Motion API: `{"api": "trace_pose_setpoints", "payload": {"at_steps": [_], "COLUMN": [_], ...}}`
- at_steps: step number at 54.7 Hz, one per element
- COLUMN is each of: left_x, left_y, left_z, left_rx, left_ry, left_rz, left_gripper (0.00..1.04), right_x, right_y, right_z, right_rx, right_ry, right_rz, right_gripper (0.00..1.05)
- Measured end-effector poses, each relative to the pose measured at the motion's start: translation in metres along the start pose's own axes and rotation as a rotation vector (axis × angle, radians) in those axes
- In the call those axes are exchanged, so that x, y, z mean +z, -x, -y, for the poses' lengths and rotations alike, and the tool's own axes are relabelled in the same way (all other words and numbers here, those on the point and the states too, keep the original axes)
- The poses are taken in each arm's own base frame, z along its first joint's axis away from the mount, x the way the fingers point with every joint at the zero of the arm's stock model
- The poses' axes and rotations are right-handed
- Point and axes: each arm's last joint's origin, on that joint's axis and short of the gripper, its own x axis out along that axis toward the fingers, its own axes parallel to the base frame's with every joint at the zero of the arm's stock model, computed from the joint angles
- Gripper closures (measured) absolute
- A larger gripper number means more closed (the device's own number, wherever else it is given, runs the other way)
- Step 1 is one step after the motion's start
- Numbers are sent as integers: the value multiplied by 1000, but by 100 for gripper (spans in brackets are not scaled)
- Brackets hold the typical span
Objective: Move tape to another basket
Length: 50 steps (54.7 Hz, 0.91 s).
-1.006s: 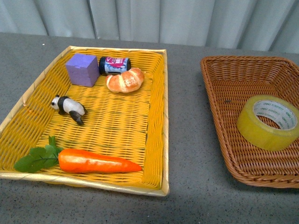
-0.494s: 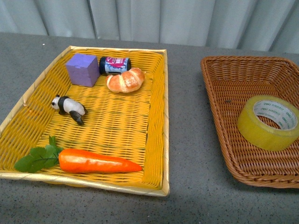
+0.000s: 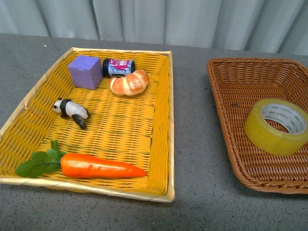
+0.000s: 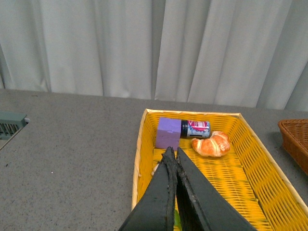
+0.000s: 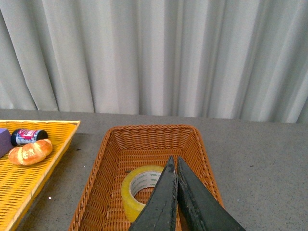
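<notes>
Both my left pincer (image 4: 173,156) and right pincer (image 5: 173,164) are clenched empty (tape (image 3: 276,126) sits in the brown wicker basket (image 3: 230,86))

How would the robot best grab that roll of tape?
Probably from above, one finger down the open core and one outside, pinching the ring wall. The tape lies nearly flat in the brown basket, hole up, and looks wide across. The right gripper, now shut, is nearest.
</notes>
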Motion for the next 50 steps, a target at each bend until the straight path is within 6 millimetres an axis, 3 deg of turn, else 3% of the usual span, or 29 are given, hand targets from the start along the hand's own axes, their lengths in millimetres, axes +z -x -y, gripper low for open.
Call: {"api": "trace_pose_setpoints", "payload": {"at_steps": [2,6,31,35,50], "left_x": [0,0,0,0,0], "left_y": [0,0,0,0,0], "left_z": [0,0,0,0,0], "left_rx": [0,0,0,0,0], "left_ry": [0,0,-1,-2,-2], "left_rz": [0,0,0,0,0], "left_gripper": [101,88,5,7,6], "right_x": [0,0,0,0,0], "right_y": [0,0,0,0,0], "right_z": [0,0,0,0,0], "right_rx": [0,0,0,0,0], "right_ry": [0,1,0,0,0], "right_rz": [0,0,0,0,0], "right_gripper": [104,103,18,7,9]}}
